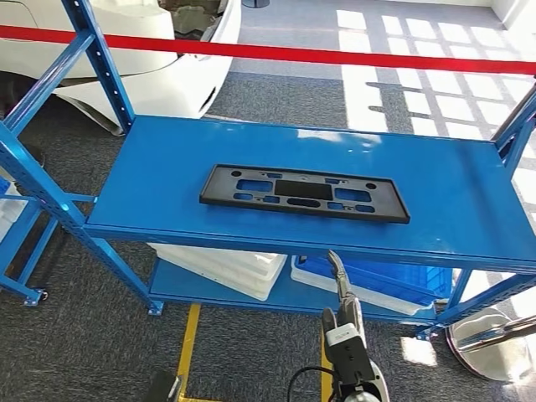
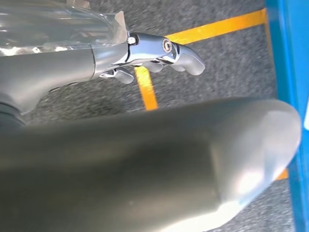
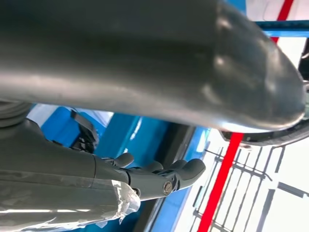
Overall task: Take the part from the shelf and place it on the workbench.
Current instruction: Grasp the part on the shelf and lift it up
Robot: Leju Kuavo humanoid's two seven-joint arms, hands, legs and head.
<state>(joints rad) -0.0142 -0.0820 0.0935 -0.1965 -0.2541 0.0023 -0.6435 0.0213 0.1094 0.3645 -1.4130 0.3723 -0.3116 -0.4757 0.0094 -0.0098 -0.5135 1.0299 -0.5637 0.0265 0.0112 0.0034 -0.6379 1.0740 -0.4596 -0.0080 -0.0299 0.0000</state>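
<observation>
The black plastic part (image 1: 305, 193) lies flat on the blue shelf (image 1: 158, 167), untouched; our right hand (image 1: 338, 272) rises toward it, our left hand (image 2: 160, 53) hangs low, both with fingers extended, empty.

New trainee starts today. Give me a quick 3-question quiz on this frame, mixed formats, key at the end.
1. True or false: the black part lies flat on the blue shelf.
2. Which hand reaches up toward the shelf's front edge in the head view? A) left B) right
3. Fill in: below the top shelf sit white trays and a ____ bin.

Key: 1 true; 2 B, the right hand holds nothing, and the left hand hangs over the carpet; 3 blue.
</observation>
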